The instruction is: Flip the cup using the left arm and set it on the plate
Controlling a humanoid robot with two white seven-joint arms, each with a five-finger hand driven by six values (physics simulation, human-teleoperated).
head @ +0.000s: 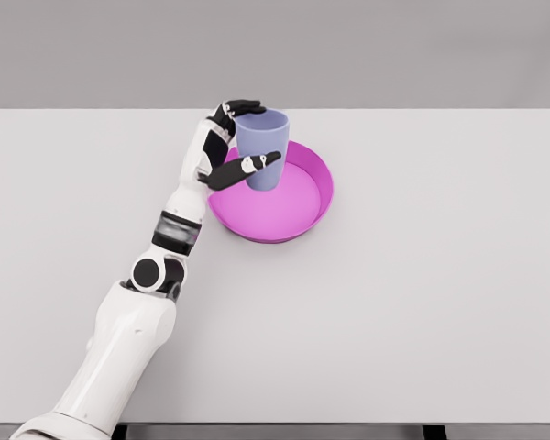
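Head view: your left hand (231,142) is wrapped round the cup (263,149), thumb across the front, other fingers curled behind near the rim. So it's gripping the cup, not just touching it. The cup looks upright, mouth up, wider at top. It sits over the left-back part of the plate (302,206), base inside the plate's rim. Can't tell if the base is resting on the plate or hanging just above it.

Right arm isn't in the pic. Desk (422,302) around the plate shows nothing else.

Judging from this, the flip looks done & you're at the set-down/release step.

Risks:
- Cup is off-centre, close to the plate's left rim. If the base lands on the sloped wall it'll prob tilt or tip when you let go.
- If it's still in the air, opening the fingers drops it; it may bounce or roll out.
- Thumb crosses the front low on the cup. Pulling the hand back w/o opening wide enough could drag the cup over or shove the plate.
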